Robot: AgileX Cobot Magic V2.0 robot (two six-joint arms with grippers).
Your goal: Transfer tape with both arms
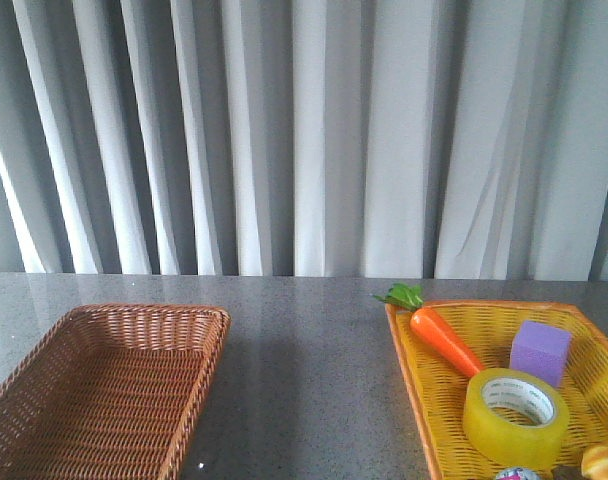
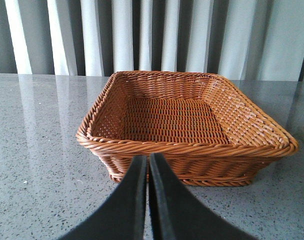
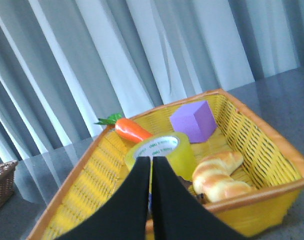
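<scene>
The tape (image 1: 514, 414), a translucent yellow roll with a white printed core, lies flat in the yellow basket (image 1: 416, 380) at the front right. It also shows in the right wrist view (image 3: 167, 150), just beyond my right gripper (image 3: 151, 161), which is shut and empty, over the basket. My left gripper (image 2: 148, 159) is shut and empty, close in front of the brown wicker basket (image 2: 187, 148). Neither arm shows in the front view.
The brown wicker basket (image 1: 184, 390) sits at the front left, with nothing in it. The yellow basket also holds a toy carrot (image 1: 442, 338), a purple cube (image 1: 540, 351) and a bread roll (image 3: 217, 175). Grey curtains hang behind the speckled grey table (image 1: 304, 380).
</scene>
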